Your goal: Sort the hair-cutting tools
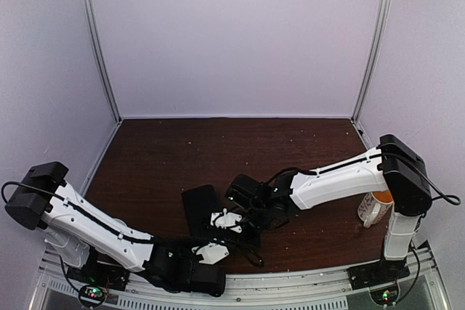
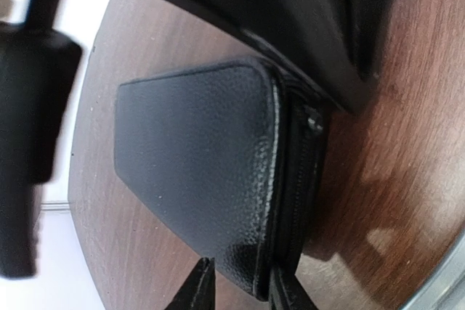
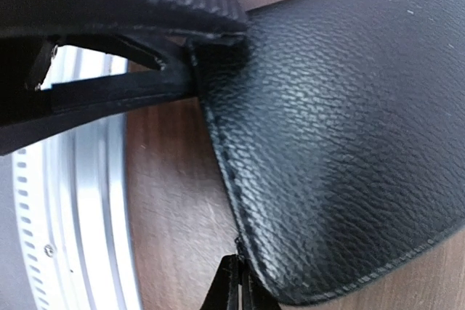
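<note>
The hair-cutting tools are out of view in every frame. A flat black textured case (image 1: 199, 208) lies on the dark wooden table (image 1: 218, 150), just in front of both arms. In the left wrist view its zipped edge and near corner (image 2: 196, 150) sit between the fingers of my left gripper (image 2: 243, 288), which is closed on that corner. My right gripper (image 3: 240, 284) is shut on the small zipper pull (image 3: 238, 243) at the rim of the case (image 3: 341, 128). From above, the left gripper (image 1: 212, 241) and right gripper (image 1: 234, 224) meet at the case's near right side.
A white and orange container (image 1: 374, 208) stands at the right edge beside the right arm's base. A metal rail (image 3: 80, 201) runs along the table's near edge, close to the case. Pale walls enclose the table on three sides.
</note>
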You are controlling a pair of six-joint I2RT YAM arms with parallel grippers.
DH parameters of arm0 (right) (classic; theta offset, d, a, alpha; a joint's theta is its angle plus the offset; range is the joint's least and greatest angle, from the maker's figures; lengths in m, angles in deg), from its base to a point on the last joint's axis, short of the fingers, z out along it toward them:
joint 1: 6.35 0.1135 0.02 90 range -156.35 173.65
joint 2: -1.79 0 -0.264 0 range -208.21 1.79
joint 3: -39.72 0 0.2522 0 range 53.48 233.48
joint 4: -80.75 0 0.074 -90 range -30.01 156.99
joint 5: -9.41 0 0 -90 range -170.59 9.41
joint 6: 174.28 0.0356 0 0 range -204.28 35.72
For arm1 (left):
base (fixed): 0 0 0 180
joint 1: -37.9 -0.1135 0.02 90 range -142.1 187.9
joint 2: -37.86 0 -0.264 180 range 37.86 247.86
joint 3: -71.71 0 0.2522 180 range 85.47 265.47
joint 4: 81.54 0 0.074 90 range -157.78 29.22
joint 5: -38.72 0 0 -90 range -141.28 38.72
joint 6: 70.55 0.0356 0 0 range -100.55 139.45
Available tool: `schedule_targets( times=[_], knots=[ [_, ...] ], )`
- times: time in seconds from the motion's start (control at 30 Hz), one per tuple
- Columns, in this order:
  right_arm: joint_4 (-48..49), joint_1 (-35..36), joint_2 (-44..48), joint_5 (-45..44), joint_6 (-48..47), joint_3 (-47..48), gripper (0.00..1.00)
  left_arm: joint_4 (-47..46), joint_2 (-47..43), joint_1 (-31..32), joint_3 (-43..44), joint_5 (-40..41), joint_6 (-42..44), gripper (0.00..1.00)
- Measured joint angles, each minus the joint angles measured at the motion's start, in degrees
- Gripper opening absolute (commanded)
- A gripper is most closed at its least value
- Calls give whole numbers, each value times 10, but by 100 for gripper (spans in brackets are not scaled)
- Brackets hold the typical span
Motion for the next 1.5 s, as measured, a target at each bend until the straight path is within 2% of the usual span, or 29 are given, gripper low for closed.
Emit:
schedule_targets(
  times=[0.23, 0.53, 0.93, 1.23, 1.5],
  knots=[
    [3, -3, -4, 35, 8, 12, 0, -32, -41, 14, -35, 19, 37, 26],
    [2, -4, -9, 51, 9, 12, 0, -58, -9, 16, -22, 31, 101, 28],
    [-10, -10, -12, 51, 10, 12, 0, -1, 81, 19, 46, 59, 81, 0],
    [-12, -24, -12, 61, 7, 12, 0, 21, 79, 19, 56, 67, 56, 0],
    [-65, -59, -10, 45, -40, 27, 0, -26, 12, 14, 12, 19, 95, 0]
  ],
)
